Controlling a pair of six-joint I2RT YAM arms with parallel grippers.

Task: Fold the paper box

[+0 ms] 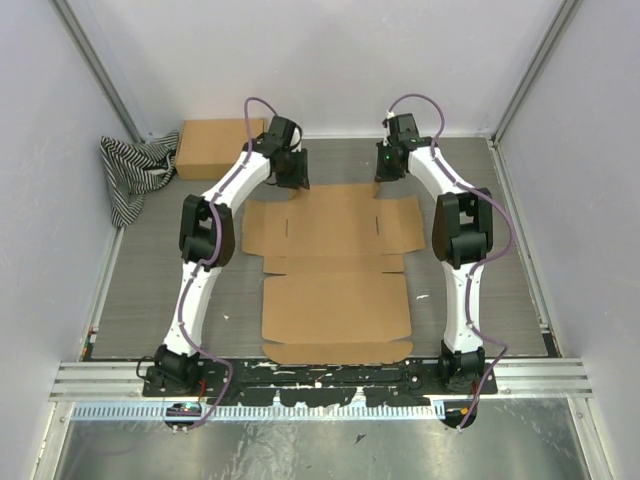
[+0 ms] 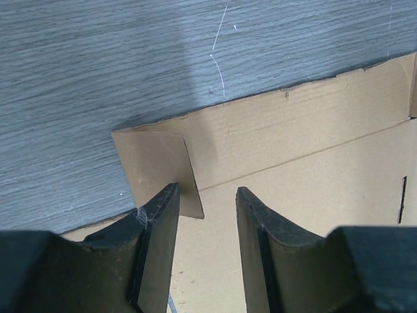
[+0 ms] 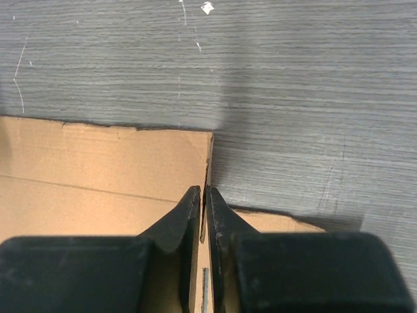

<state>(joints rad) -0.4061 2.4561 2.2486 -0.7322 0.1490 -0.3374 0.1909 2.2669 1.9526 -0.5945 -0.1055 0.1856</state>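
The paper box (image 1: 335, 290) lies as a mostly flat brown cardboard sheet in the middle of the table, with both grippers at its far edge. My left gripper (image 1: 292, 180) hovers over the far left corner. In the left wrist view its jaws (image 2: 207, 195) stand open with nothing between them. A small corner flap (image 2: 156, 169) stands raised just ahead of the left finger. My right gripper (image 1: 388, 172) is at the far right corner. In the right wrist view its fingers (image 3: 204, 192) are just opening around the thin upright edge of a flap of the box (image 3: 98, 169).
A fully formed brown cardboard box (image 1: 215, 145) sits at the back left, with a black-and-white striped cloth (image 1: 135, 170) heaped beside it in the corner. Grey walls close in the table on three sides. A metal rail (image 1: 320, 375) runs along the near edge by the arm bases.
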